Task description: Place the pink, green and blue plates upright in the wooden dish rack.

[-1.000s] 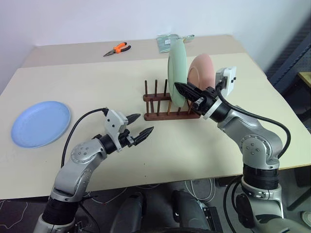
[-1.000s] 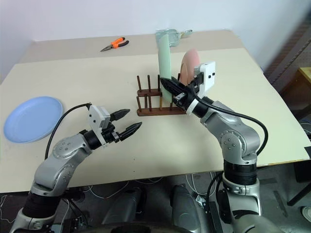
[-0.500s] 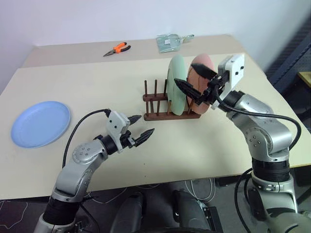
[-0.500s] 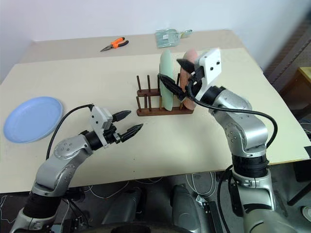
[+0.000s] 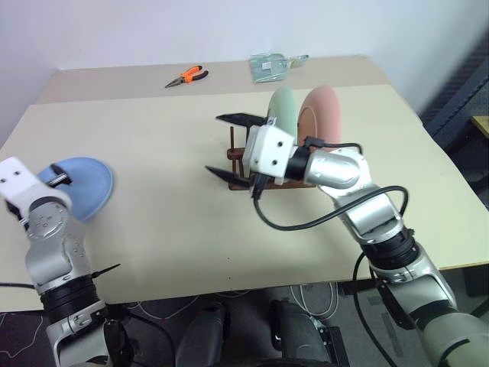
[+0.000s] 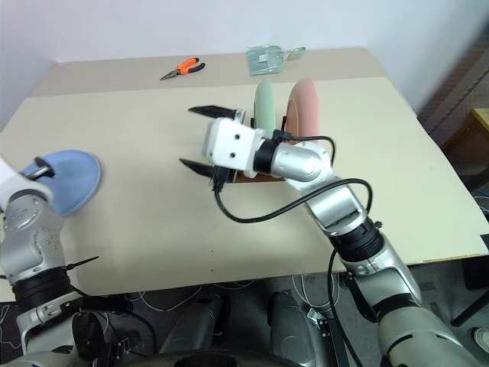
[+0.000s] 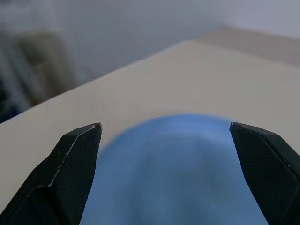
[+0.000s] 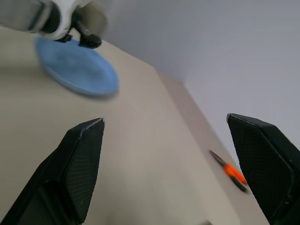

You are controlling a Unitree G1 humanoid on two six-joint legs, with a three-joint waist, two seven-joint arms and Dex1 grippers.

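- Beige rectangular table (image 5: 153,222): bore every item listed.
- Round flat blue plate (image 5: 85,183): lay at the left edge, beneath the left gripper (image 7: 164,140), fingers wide apart, empty.
- Round pink plate (image 5: 321,113) and pale green plate (image 5: 284,107): stood upright in the rack, pink rightmost.
- Small dark brown wooden dish rack (image 5: 238,153): centre, partly hidden.
- Right gripper (image 5: 228,145): before the rack, pointing left, fingers spread, empty.
- Orange-handled pliers (image 5: 186,76): far side.

Beige table (image 5: 153,222) bears blue plate (image 5: 88,183), rack (image 5: 238,157), pliers (image 5: 186,76).

Wooden dish rack (image 5: 243,153) mostly hidden behind right gripper (image 5: 228,145)
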